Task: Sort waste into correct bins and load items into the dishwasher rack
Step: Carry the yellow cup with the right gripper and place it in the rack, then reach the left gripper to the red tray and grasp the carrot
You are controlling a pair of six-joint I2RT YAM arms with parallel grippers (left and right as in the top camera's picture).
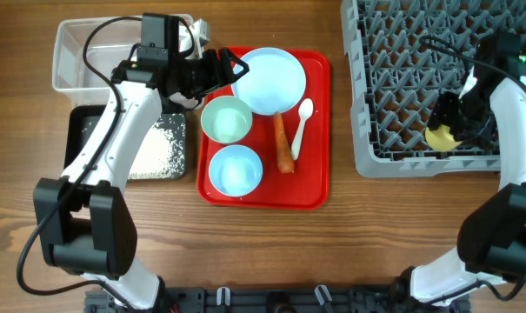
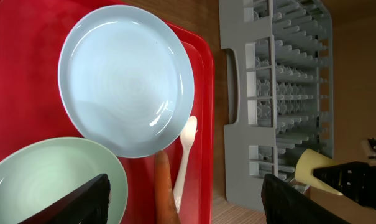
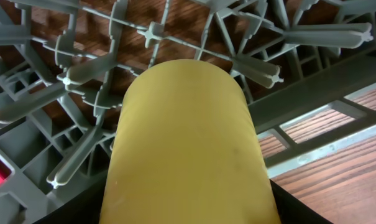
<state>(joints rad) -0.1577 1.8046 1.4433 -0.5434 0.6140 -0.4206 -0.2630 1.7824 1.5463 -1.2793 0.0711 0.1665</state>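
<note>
A pale blue round plate [image 1: 269, 80] lies flat at the far end of the red tray [image 1: 319, 174]. A mint bowl [image 1: 226, 119] and a pale blue bowl [image 1: 236, 169] stand upright below it (both empty). An orange carrot [image 1: 282, 143] and a white plastic spoon [image 1: 302, 126] lie side by side. White rice grains [image 1: 154, 148] fill the black tub [image 1: 74, 139], next to the clear tub [image 1: 71, 52]. The right gripper [image 1: 449, 123] holds the small yellow cup [image 3: 188, 155] over the near edge of the grey dishwasher rack [image 1: 402, 78].

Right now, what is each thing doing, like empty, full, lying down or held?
plate, empty, on the red tray
mint bowl, empty, upright
blue bowl, empty, upright
carrot, lying flat on the tray
spoon, lying flat beside the carrot
yellow cup, held at the dishwasher rack
black tub, has rice in it
left claw, open, by the plate's edge
right claw, shut on the yellow cup
</note>
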